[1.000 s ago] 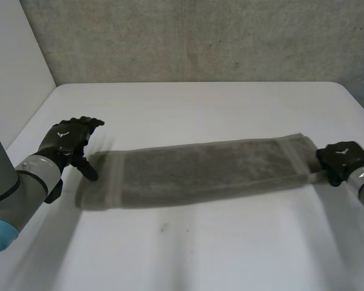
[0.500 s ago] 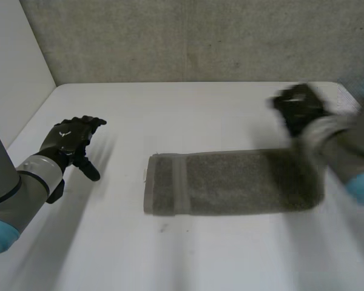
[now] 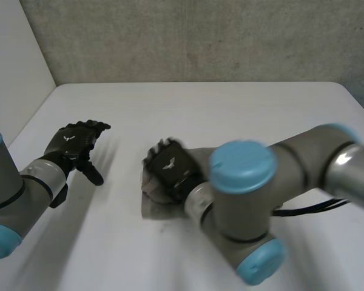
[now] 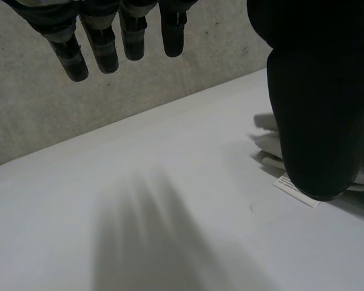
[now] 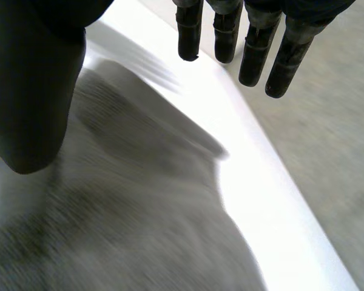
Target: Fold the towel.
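Grey towel (image 3: pixel 150 209) lying flat, near the middle of the table (image 3: pixel 109 242).
We've got a grey terry cloth on the white surface. At its left end we can see stacked layers (image 4: pixel 264 144) with a small white label (image 4: pixel 295 191) poking out beneath them. The nap looks soft and thick, and much of its length is hidden from us.

left hand (image 3: pixel 71 143) splayed, right hand (image 3: pixel 170 171) fingers straight

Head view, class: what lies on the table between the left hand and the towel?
Nothing. The head view shows bare white table between the left hand and the towel.
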